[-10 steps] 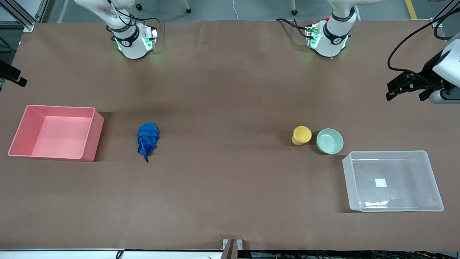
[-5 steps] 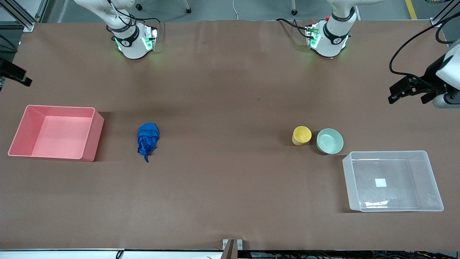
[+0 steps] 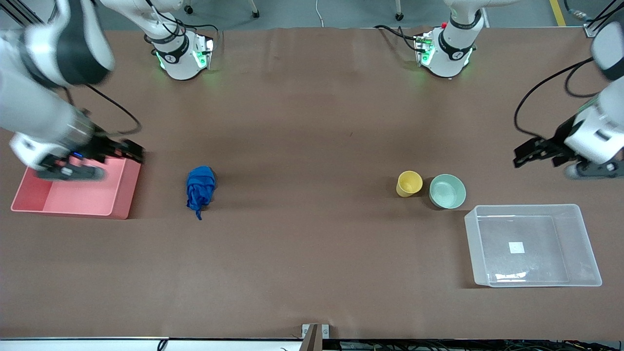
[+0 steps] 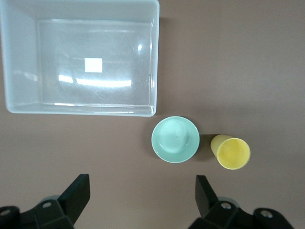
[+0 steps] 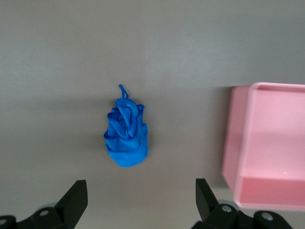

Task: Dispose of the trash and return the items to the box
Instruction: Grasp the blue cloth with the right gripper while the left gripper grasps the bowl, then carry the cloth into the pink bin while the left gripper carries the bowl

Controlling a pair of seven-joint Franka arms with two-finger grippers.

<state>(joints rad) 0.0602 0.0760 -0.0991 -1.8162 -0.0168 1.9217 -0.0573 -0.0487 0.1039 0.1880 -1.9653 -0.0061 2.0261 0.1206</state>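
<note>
On the worktop [image 3: 312,253]: nothing is lifted yet; every task thing rests on the brown surface.
Right gripper [image 3: 127,152]: hangs over the pink bin's edge at the right arm's end, fingers [image 5: 76,198] spread wide with nothing between them.
Left gripper [image 3: 532,155]: hangs over bare worktop at the left arm's end, near the bowl, fingers [image 4: 78,191] wide apart and empty.
Trash [image 3: 200,189]: blue crumpled wad with a thin tail, lying between the pink bin and the cup, well apart from both.
Cup [image 3: 408,183]: yellow, upright, just beside the bowl; I cannot tell whether they touch.
Bowl [image 3: 447,191]: mint green, upright, near a corner of the clear box.
Pink bin [image 3: 73,197]: as much of its floor as shows is bare; the right arm covers part of it.
Clear box [image 3: 532,243]: holds nothing but a small white label [image 3: 516,247] on its floor.
Risk, trash: soft and wrinkled, so a shallow pinch could catch only the tail and let the wad drop short of the bin.
Risk, cup and bowl: they stand so close that fingers lowered around one could knock or tip the other.
Risk, box: its thin wall sits near the bowl, so a low carry could clip the rim.
</note>
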